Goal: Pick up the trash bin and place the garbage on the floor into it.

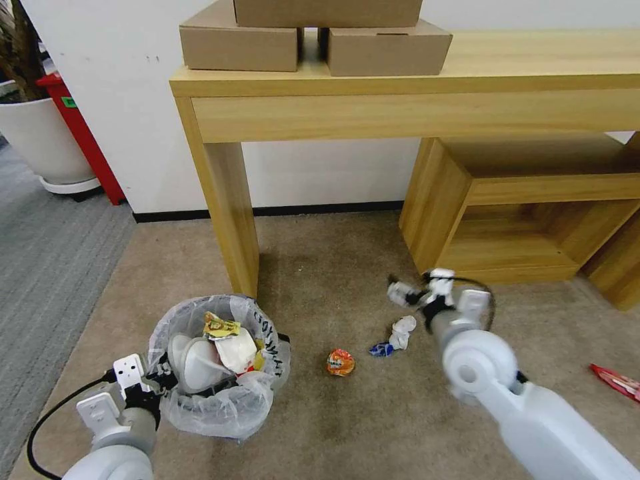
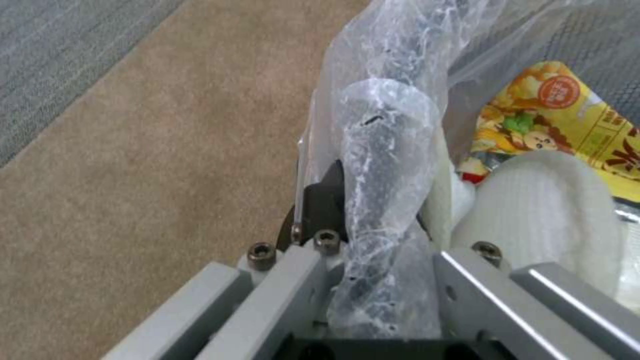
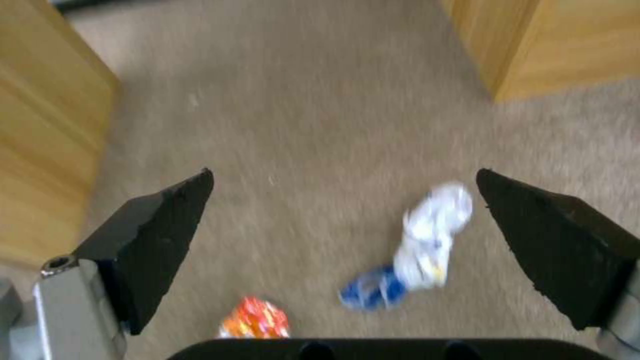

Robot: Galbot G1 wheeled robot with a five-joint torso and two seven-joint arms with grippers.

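Right jaws (image 3: 343, 240) apart above crumpled white-blue wrapper (image 3: 427, 242) on carpet (image 3: 320, 125): light, soft, probably pinch mid-crumple. Left jaws (image 2: 373, 260) clamped on bin (image 1: 220, 367) rim; liner slippery.

I can't see the tips of my left gripper (image 2: 373, 210), because the crinkly bag of the trash bin (image 2: 387, 150) wraps over them. My right gripper (image 1: 417, 293) looks smeared in the head view, so I can't make out its fingers there. The red wrapper (image 1: 617, 381) is cut off by the picture's edge. The white and blue scrap (image 3: 417, 250) is blurry in my right wrist view, but in the head view it looks like a crumpled wrapper.
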